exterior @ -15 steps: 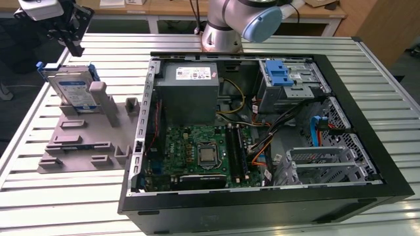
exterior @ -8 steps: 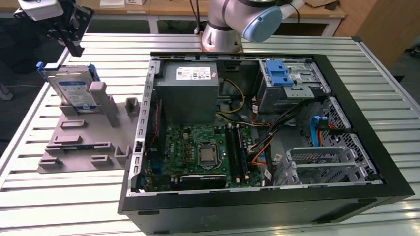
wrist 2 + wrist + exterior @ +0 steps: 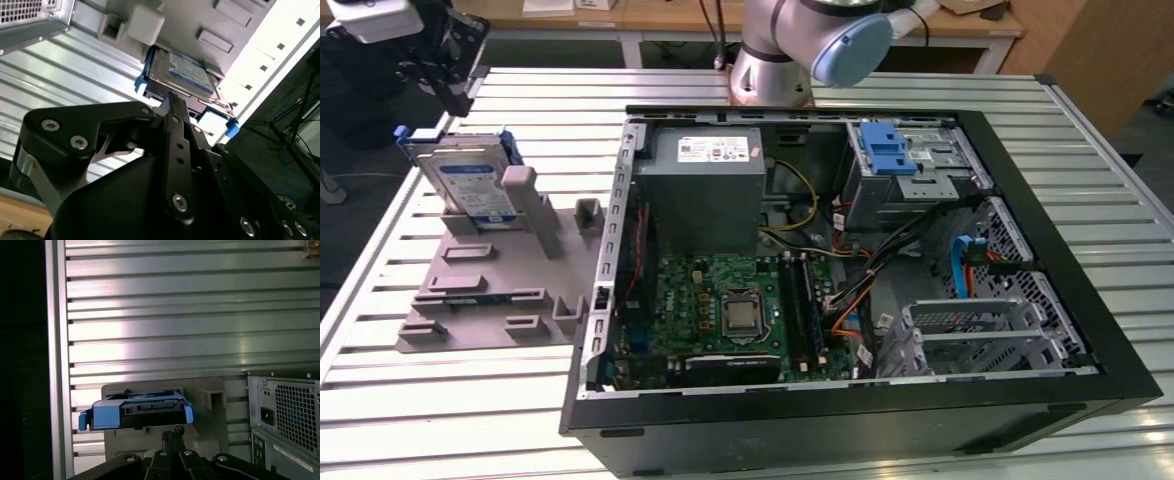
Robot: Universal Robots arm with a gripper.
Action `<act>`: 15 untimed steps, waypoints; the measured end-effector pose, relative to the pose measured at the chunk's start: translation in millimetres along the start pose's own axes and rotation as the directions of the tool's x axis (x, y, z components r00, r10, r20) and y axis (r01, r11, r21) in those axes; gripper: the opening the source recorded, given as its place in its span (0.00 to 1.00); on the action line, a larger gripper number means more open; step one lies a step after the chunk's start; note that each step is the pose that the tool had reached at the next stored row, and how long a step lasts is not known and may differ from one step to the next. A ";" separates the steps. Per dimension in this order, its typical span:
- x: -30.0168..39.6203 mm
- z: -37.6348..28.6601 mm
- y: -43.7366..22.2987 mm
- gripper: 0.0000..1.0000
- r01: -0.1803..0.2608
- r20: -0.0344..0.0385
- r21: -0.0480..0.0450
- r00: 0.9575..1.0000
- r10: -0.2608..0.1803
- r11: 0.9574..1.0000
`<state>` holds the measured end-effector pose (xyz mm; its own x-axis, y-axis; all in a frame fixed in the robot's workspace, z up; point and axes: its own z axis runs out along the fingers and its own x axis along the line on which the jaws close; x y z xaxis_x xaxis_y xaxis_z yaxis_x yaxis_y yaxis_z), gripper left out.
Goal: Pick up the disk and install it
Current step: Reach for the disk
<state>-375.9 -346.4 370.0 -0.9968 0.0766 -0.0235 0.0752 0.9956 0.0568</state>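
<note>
The disk [image 3: 464, 178] is a silver drive with a white-and-blue label in a blue caddy. It stands on edge in a slot of the grey fixture plate [image 3: 480, 300], at the exterior view's left. My gripper [image 3: 454, 98] hangs just above and behind the disk's upper edge, apart from it. Both wrist views look down past the gripper [image 3: 172, 99] [image 3: 176, 431] onto the disk [image 3: 186, 75] [image 3: 136, 412]. Its fingers are pressed together with nothing between them.
An open black computer case [image 3: 1067, 330] fills the middle and right of the slatted metal table [image 3: 454, 420]. Inside it are a grey power-supply box [image 3: 707, 190], a green motherboard [image 3: 734, 320] and a blue-latched drive cage [image 3: 907, 160]. The arm's base [image 3: 774, 60] stands behind the case.
</note>
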 end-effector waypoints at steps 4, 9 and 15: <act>1.2 0.1 -0.1 0.11 0.000 0.000 0.000 1.000 0.000 1.000; 8.3 0.5 -0.6 0.11 0.000 0.000 0.000 1.000 0.000 1.000; 32.8 0.6 -1.4 0.11 0.000 0.000 0.000 1.000 0.000 1.000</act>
<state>-408.6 -345.3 368.6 -0.9968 0.0766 -0.0234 0.0751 0.9956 0.0568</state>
